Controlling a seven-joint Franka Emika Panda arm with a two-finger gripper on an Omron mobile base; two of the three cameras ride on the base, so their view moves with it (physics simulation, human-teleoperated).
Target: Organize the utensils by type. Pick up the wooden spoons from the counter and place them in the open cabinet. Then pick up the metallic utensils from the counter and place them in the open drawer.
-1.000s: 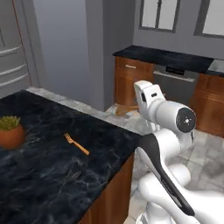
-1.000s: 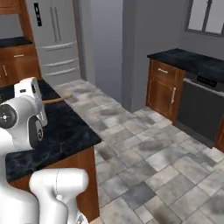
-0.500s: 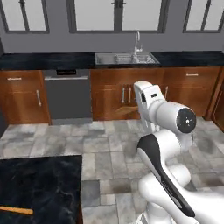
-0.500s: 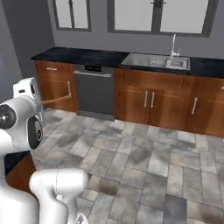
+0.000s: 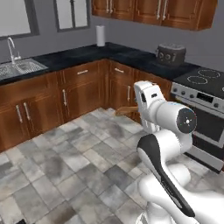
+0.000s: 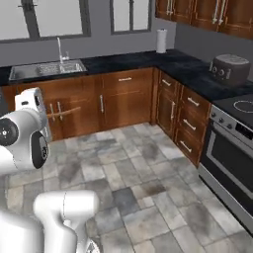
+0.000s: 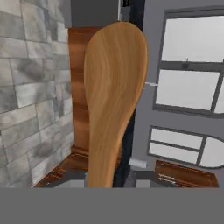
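My gripper (image 7: 111,180) is shut on a wooden spoon (image 7: 113,100), whose broad light-brown bowl stands upright close before the hand view, in front of a wall with windows. From the left base view the spoon's (image 5: 126,111) bowl end pokes out to the left below the white hand, with the gripper (image 5: 141,108) held at chest height over the tiled floor. The white hand also rises at the left of the right base view, in front of the sink cabinets.
A counter runs along the wall with a sink (image 5: 17,68), a paper towel roll (image 5: 101,36) and a boxy toaster (image 5: 170,53). A stove (image 5: 202,81) stands at the right. Closed wooden cabinets (image 5: 83,89) line the walls. Grey tiled floor (image 5: 65,166) lies ahead.
The whole picture has swung: the base has turned from the island counter past the sink wall to the corner by the stove. The spoon stays in the gripper.
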